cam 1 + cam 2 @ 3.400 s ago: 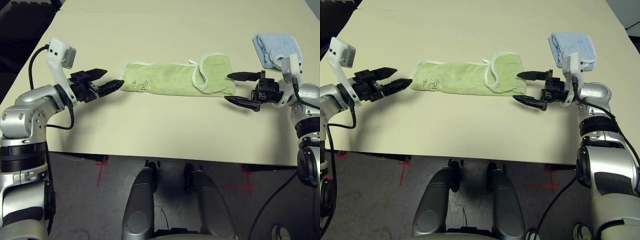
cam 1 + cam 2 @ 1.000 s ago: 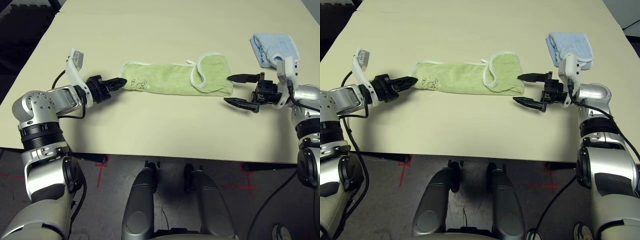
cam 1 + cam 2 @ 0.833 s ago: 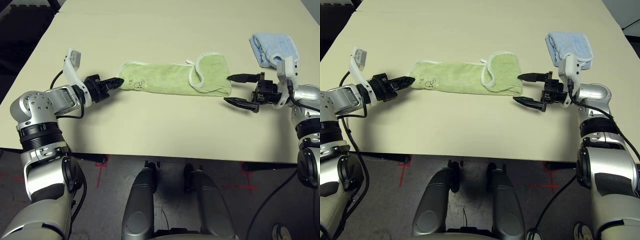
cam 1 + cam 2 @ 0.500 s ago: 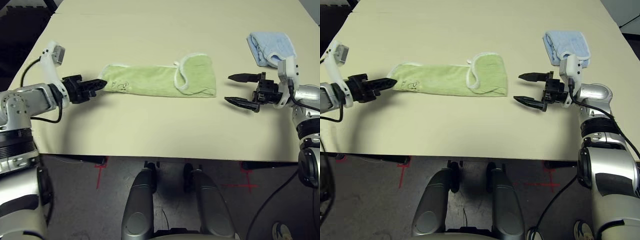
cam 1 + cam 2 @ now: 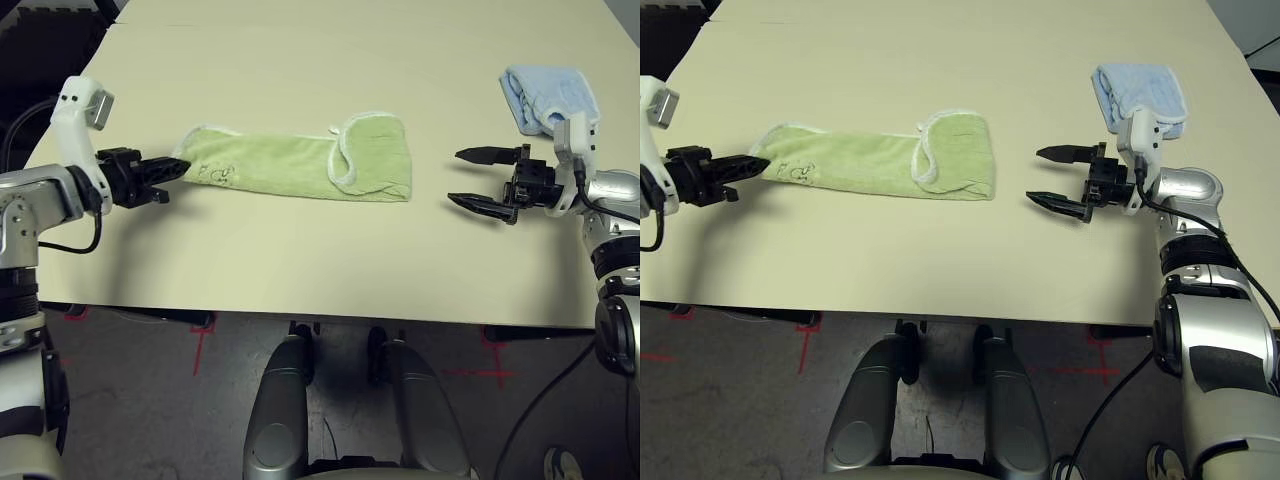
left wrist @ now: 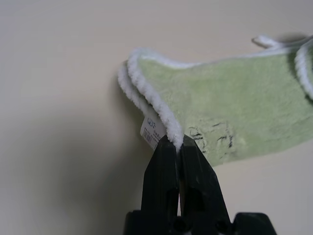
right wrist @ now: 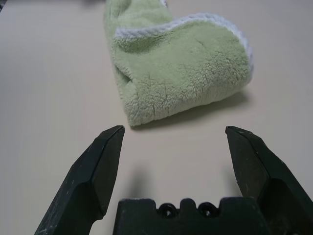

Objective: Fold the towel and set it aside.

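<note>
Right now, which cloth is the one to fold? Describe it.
On the beige table, it is the long light green terry-cloth towel with white edging, its corner pinched by the left gripper. The smaller folded light blue cloth lies beyond the open right gripper.

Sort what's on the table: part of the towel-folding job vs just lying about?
Part of the job:
- green towel
- left gripper, shut on the towel's corner
- right gripper, open, short of the towel's other end

Lying about:
- light blue folded cloth, far right of the table
</note>
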Tool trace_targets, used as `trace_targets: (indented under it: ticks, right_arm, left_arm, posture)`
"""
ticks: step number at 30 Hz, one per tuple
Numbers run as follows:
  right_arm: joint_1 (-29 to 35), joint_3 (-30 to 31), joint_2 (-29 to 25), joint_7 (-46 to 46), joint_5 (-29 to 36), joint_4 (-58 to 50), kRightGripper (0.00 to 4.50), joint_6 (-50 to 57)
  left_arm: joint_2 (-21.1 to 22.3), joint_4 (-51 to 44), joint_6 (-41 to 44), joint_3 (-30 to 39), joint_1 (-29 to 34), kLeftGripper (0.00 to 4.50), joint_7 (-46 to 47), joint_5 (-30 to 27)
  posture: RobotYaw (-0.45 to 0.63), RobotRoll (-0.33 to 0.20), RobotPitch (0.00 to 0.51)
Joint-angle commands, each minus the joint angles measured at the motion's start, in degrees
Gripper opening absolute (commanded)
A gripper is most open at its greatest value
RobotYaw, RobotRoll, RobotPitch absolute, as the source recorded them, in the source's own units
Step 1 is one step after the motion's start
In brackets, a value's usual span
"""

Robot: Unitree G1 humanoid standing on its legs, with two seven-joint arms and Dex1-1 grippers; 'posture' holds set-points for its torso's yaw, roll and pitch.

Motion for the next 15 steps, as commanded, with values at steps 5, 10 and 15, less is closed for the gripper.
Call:
trace_targets:
  ticks: [5,10,15]
  right_arm:
    - [-0.11,-0.20,-0.24,0.30,-0.55,1.20,4.50,-0.46]
    - [-0.27,-0.16,-0.17,0.18,-0.67,1.32,4.50,-0.58]
    - [-0.58,-0.12,0.02,0.01,-0.81,1.58,4.50,-0.66]
  left_arm:
    - [-2.21,-6.02,4.35,-5.60,-6.17,0.03,-5.13,-2.28]
    - [-4.79,-9.39,8.12,-6.59,-10.20,0.03,-6.81,-5.61]
    - [-10.46,-10.09,9.20,-6.66,-13.27,0.03,-4.52,-6.66]
  posture:
    - [0.09,0.000,0.249]
    - [0.09,0.000,0.248]
    - [0.10,0.000,0.246]
